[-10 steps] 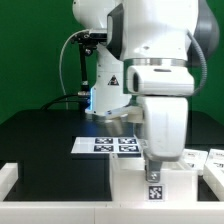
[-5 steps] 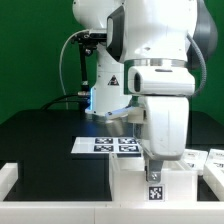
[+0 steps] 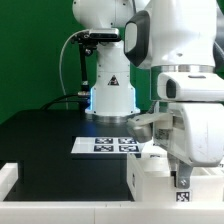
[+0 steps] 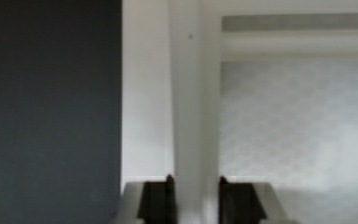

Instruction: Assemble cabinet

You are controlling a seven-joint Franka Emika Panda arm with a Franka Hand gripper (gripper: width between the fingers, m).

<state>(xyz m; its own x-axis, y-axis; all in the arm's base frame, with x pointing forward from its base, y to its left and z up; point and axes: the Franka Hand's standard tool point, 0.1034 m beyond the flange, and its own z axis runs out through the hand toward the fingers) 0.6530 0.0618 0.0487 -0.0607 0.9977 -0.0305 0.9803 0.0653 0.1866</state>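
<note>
The cabinet (image 3: 150,185), a white box-shaped body with a black-and-white tag (image 3: 183,181) on its near face, sits low at the exterior view's right on the black table. My gripper (image 3: 180,167) comes down onto its top edge from above. In the wrist view the gripper (image 4: 199,200) is shut on a thin upright white wall (image 4: 197,100) of the cabinet. Its dark fingers (image 4: 158,201) press that wall from both sides. Beside the wall lies a pale textured inner face (image 4: 300,130), and the dark table (image 4: 51,110) shows on the other side.
The marker board (image 3: 104,145) lies flat on the table behind the cabinet, in front of the arm's white base (image 3: 110,95). A white raised border (image 3: 8,176) runs along the table's front at the exterior view's left.
My arm has swung toward the exterior view's right, and the cabinet with its tag has shifted right with it. The grip has stayed shut.
</note>
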